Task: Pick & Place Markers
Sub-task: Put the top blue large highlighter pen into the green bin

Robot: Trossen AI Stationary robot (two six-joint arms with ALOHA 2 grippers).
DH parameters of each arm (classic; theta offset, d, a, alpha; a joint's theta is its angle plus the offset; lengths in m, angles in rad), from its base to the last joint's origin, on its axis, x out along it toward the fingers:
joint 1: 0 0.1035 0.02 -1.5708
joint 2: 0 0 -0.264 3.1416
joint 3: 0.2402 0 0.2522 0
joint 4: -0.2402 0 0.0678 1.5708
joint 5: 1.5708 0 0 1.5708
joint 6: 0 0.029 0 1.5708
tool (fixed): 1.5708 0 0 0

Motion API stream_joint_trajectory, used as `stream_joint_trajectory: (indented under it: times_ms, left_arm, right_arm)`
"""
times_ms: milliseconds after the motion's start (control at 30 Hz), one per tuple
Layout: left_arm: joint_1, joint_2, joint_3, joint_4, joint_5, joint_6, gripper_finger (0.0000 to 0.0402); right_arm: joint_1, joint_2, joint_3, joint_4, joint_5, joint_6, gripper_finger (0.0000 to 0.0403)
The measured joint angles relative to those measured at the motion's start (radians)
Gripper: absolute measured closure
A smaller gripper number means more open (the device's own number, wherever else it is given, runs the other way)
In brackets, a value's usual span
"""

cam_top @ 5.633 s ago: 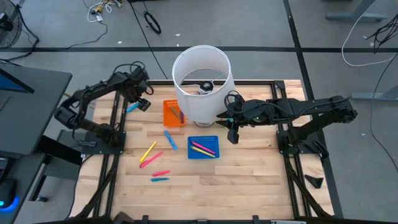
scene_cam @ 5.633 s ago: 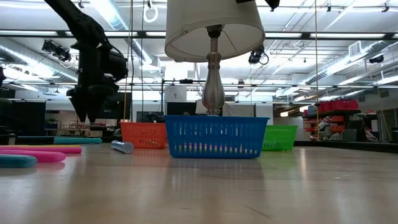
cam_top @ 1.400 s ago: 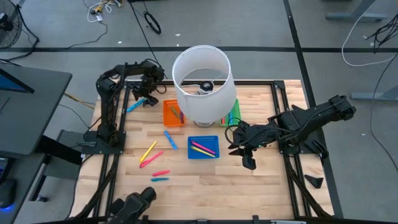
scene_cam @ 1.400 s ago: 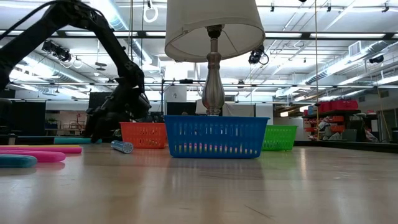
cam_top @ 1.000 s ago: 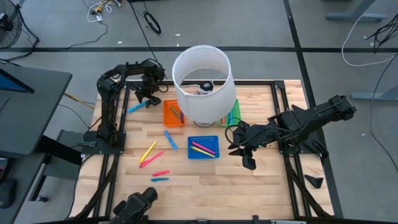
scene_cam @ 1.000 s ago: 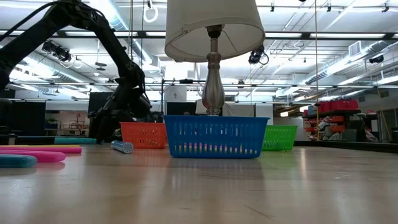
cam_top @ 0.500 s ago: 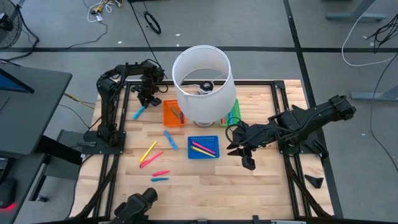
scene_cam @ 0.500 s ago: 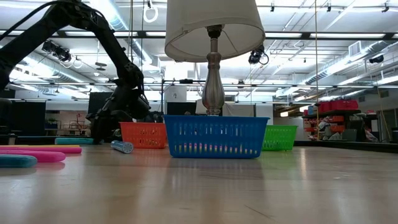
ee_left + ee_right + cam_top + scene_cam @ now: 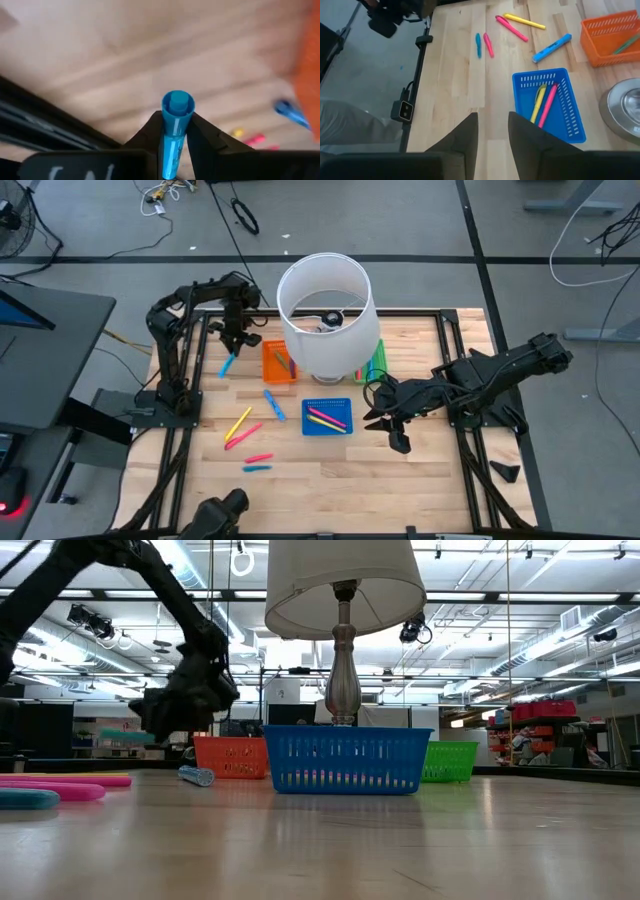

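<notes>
My left gripper (image 9: 232, 348), at the table's far left beside the orange tray (image 9: 279, 361), is shut on a light blue marker (image 9: 227, 365), which the low view shows in the air (image 9: 125, 733). Other markers lie flat on the wood: a blue one (image 9: 273, 404), a yellow one (image 9: 238, 422), two pink ones (image 9: 258, 457) and a teal one (image 9: 257, 467). The blue tray (image 9: 327, 417) holds a yellow and a pink marker. My right gripper (image 9: 396, 438) hovers open to the right of the blue tray, with nothing between its fingers (image 9: 470, 135). My left gripper pinches the light blue marker's barrel (image 9: 171, 137) between its two fingers. The marker's capped end (image 9: 177, 104) sticks out past the fingertips. It is lifted clear of the table and lies about level in the low view.
A lamp with a white shade (image 9: 325, 315) stands at the far middle and covers part of the orange tray and the green tray (image 9: 376, 360). Bare wood lies toward the near edge and the right (image 9: 400, 480). The black frame rail (image 9: 190, 380) runs along the left side.
My left gripper has taken hold of the light blue marker, which lay on the table at the far left, and has gone up with it. The marker has turned a little and now hangs clear of the wood. My right arm has moved toward the near edge, to the right of the blue tray.
</notes>
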Motion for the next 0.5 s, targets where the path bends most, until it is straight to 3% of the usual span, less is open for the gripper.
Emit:
stream_joint_trajectory:
  times_ms: [233,500]
  left_arm:
    - [-0.042,-0.151,0.000,-0.124,0.052,-0.083,0.0338]
    - [-0.143,-0.337,0.001,-0.164,0.154,-0.292,0.0338]
  right_arm:
    - [0.000,0.000,0.000,0.005,-0.001,-0.013,0.0293]
    - [0.000,0.000,0.000,0.005,-0.035,-0.048,0.0293]
